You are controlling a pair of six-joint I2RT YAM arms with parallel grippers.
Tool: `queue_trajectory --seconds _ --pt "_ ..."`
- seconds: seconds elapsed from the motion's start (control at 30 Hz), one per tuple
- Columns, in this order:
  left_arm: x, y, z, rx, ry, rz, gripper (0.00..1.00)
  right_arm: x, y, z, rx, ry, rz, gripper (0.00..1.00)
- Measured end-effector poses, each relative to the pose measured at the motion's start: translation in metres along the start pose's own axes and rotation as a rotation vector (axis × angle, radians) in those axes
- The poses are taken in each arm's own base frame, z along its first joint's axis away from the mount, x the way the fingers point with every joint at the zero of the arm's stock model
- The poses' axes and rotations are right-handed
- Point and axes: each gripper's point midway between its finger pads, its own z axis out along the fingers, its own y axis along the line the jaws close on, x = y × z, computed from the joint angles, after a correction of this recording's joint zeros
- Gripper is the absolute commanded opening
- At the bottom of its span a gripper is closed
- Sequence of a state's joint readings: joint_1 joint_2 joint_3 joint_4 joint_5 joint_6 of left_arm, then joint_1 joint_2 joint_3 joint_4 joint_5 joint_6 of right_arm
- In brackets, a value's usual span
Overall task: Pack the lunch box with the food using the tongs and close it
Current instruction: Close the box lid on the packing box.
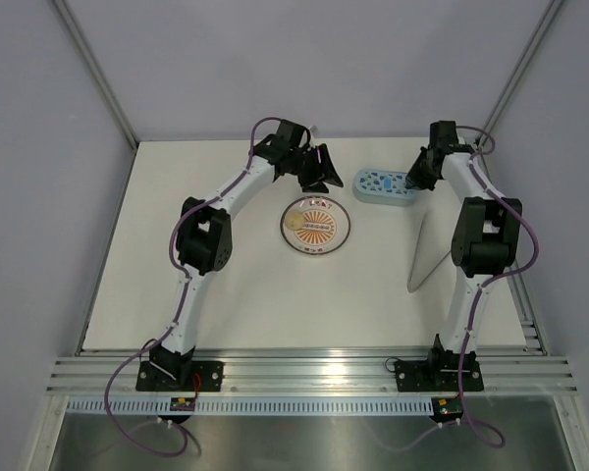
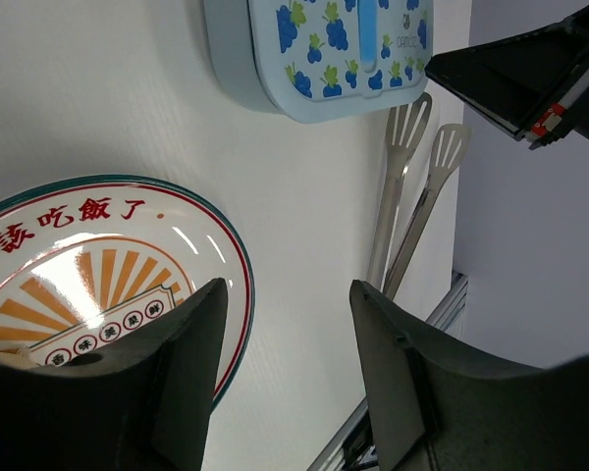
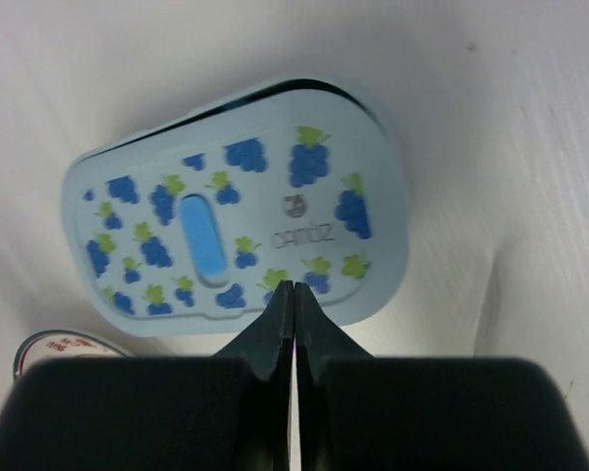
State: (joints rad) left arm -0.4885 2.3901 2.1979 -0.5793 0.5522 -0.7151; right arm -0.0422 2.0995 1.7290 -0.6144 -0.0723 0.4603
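The pale-blue lunch box (image 1: 377, 194) (image 2: 228, 57) lies at the back right with its blueberry-print lid (image 3: 236, 231) (image 2: 324, 44) on top. My right gripper (image 3: 294, 287) (image 1: 412, 181) is shut, empty, with its tips over the lid's near edge. The silvery tongs (image 1: 424, 250) (image 2: 412, 177) lie flat on the table, right of the plate, touched by neither gripper. My left gripper (image 2: 287, 289) (image 1: 321, 175) hangs open and empty between the plate and the box. A pale beige piece of food lies on the plate; no red-orange or brown pieces show.
A round white plate (image 1: 315, 226) (image 2: 191, 245) with an orange sunburst and red lettering sits mid-table. A pale beige piece of food shows on its left part. The table's right edge and metal rail (image 2: 442, 304) run just beyond the tongs.
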Motion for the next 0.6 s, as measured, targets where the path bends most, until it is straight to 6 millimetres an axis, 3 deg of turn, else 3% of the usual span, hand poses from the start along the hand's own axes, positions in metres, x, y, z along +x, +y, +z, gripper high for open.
queue_trajectory --seconds 0.07,0.17,0.3,0.37,0.5,0.6 --pt "0.001 0.000 -0.002 -0.003 0.003 0.006 0.57 -0.003 0.013 -0.005 -0.011 -0.011 -0.030 0.00" --pt "0.005 0.004 -0.006 -0.017 0.015 0.002 0.57 -0.010 0.052 -0.014 -0.069 -0.051 -0.088 0.00" --pt "0.007 0.011 -0.013 -0.041 0.024 0.001 0.57 -0.004 0.087 -0.014 -0.119 -0.058 -0.137 0.00" --pt "0.008 0.014 -0.018 -0.051 0.025 0.002 0.57 0.003 0.090 -0.004 -0.118 -0.036 -0.145 0.00" --pt "0.011 0.019 -0.029 -0.072 0.029 -0.002 0.58 0.022 0.071 0.030 -0.060 0.046 -0.136 0.00" --pt "0.010 0.018 -0.035 -0.075 0.023 0.003 0.58 0.012 0.076 0.036 -0.069 0.030 -0.130 0.00"
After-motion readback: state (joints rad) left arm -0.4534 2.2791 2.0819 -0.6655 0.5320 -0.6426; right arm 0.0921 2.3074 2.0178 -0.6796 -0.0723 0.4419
